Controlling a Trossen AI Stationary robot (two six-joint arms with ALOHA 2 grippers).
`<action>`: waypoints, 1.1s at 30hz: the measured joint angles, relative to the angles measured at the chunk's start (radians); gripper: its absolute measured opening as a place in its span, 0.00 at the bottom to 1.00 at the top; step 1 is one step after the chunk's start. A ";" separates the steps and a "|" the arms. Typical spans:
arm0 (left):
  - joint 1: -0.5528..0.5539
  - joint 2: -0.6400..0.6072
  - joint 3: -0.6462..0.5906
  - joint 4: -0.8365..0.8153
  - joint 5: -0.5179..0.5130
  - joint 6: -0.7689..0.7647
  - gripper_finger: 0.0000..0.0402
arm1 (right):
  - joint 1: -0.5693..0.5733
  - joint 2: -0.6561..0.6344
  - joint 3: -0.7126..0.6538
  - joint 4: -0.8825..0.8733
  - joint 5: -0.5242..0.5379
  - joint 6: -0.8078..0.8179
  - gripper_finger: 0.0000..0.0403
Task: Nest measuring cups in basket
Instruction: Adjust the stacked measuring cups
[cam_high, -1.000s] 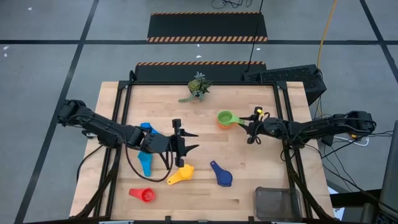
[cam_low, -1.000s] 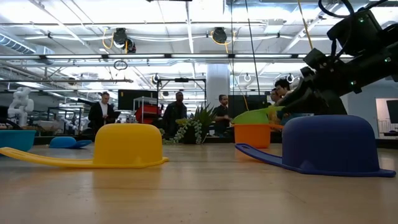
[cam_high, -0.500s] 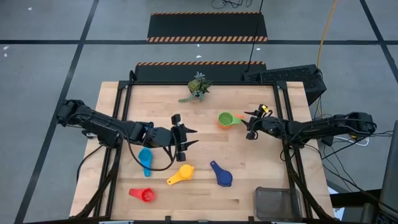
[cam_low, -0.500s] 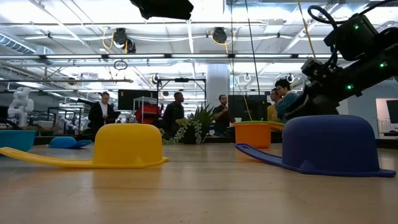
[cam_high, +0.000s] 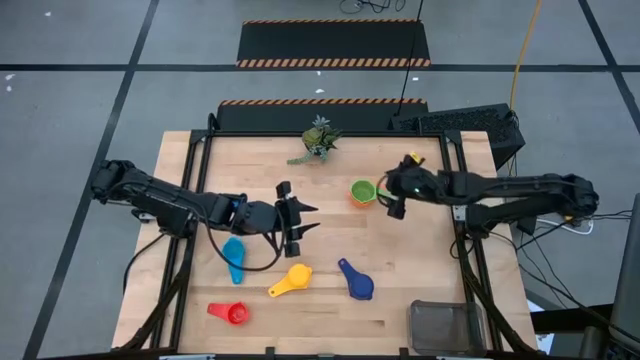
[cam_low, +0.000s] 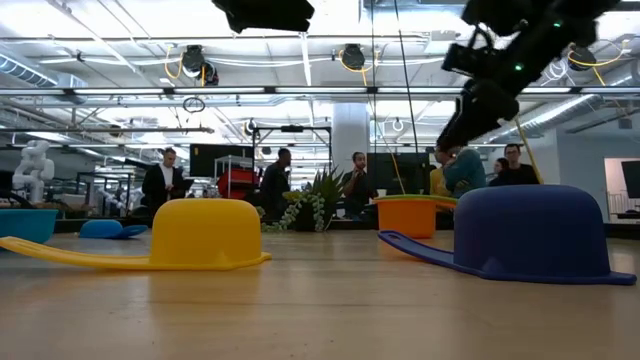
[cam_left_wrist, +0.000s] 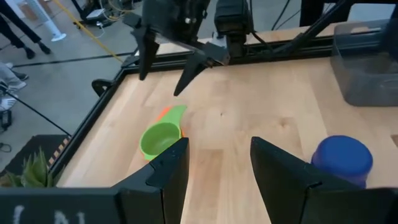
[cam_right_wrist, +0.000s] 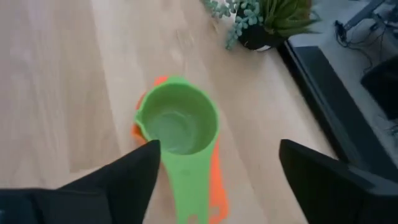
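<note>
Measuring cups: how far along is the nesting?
Done: green cup sits inside orange cup. In hand: nothing; right tool open above that pair, left tool empty mid-table. Left: light blue, yellow, dark blue, red loose; basket empty.

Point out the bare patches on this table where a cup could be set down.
Free: the wood between the red cup and the basket, and the corner left of the plant. Crowded: the middle, around the left gripper, light blue cup, yellow cup and dark blue cup.
</note>
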 joint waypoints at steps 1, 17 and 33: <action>0.000 0.000 0.000 -0.001 0.000 0.000 0.44 | -0.011 0.031 0.023 -0.022 -0.029 -0.024 0.85; -0.010 0.000 0.000 -0.010 -0.001 -0.011 0.44 | -0.132 0.276 0.058 -0.071 -0.191 -0.127 0.85; -0.013 0.000 0.000 -0.007 -0.002 -0.002 0.44 | -0.193 0.353 0.058 -0.036 -0.320 -0.243 0.70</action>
